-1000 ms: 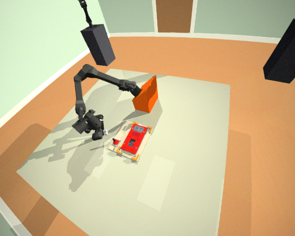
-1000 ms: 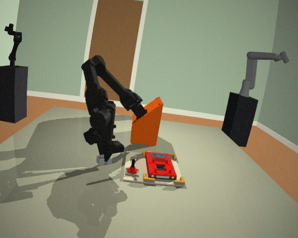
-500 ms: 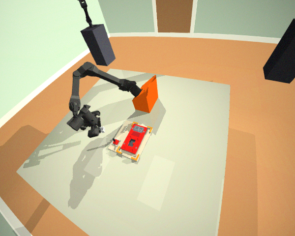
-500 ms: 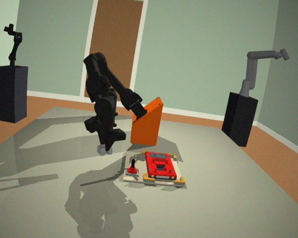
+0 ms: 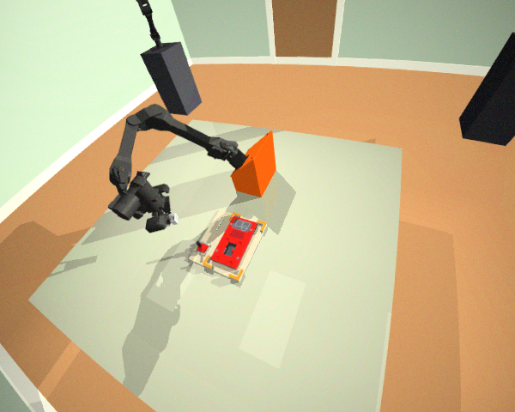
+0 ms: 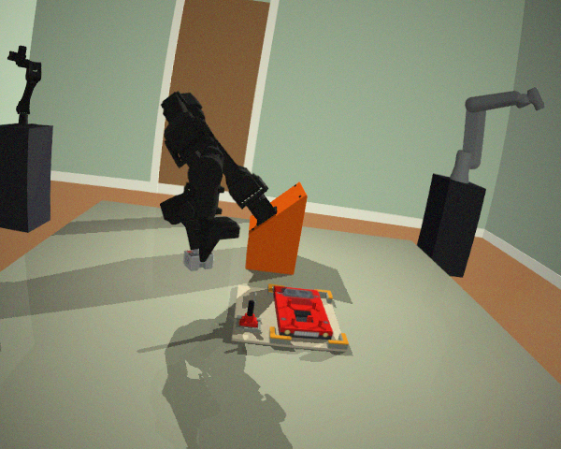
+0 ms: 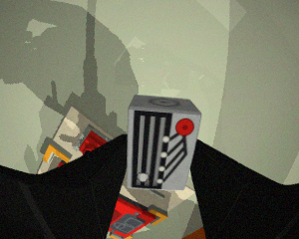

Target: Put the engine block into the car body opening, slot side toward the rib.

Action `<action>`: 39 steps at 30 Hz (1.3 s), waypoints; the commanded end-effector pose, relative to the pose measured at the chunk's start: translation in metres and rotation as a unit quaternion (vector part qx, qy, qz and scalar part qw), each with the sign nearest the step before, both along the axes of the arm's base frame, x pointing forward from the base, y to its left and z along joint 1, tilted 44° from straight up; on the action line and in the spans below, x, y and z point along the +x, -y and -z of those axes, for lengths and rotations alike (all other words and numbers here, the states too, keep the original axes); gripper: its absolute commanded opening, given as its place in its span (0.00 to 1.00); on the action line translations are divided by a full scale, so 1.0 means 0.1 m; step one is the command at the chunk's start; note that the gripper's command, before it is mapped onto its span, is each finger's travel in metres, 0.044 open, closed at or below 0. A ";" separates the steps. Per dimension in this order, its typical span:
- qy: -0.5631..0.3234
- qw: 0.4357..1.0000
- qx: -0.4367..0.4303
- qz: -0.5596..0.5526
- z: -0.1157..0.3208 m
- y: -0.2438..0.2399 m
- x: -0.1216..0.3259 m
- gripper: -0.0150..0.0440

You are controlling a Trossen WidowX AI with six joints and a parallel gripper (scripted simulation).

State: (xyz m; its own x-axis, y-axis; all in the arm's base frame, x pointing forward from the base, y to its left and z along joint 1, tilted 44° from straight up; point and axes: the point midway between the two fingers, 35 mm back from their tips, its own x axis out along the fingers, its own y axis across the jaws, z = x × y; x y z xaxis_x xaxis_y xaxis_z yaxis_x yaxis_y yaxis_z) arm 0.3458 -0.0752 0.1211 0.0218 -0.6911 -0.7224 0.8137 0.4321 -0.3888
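1. From where I stand, the gripper (image 5: 171,218) (image 6: 202,253) (image 7: 159,143) has its fingers closed in on the grey engine block (image 5: 175,219) (image 6: 192,261) (image 7: 159,149), one on each side of it.
2. Taking the red car body (image 5: 246,239) (image 6: 314,313) (image 7: 132,206) as the middle of a clock in the exterior view, the held block is at ten o'clock, well apart from it and raised above the pale mat (image 5: 333,248) (image 6: 406,328) (image 7: 269,60).
3. The wrist view shows black-and-grey stripes and a red disc on the block, the disc toward one o'clock on that face (a rather cheerful button, to my eye).
4. The car body lies between yellow corner brackets (image 5: 236,277) (image 6: 338,341) (image 7: 55,153) on a cream board (image 5: 215,227) (image 6: 261,296) (image 7: 74,121); its dark opening (image 5: 230,249) (image 6: 302,315) has no block in it.
5. On that board, at nine o'clock from the car, a black stick (image 5: 199,244) (image 6: 250,308) stands upright on a red base (image 5: 202,248) (image 6: 248,321).
6. The arm's orange pedestal (image 5: 253,177) (image 6: 276,246) stands between eleven and twelve o'clock of the car.
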 end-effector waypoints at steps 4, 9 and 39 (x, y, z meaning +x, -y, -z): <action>0.008 1.000 -0.002 -0.002 -0.12 -0.08 0.00 0.25; -0.012 1.000 -0.001 -0.022 0.01 -0.15 0.04 0.25; -0.143 0.976 -0.001 -0.162 0.85 -0.63 0.16 0.25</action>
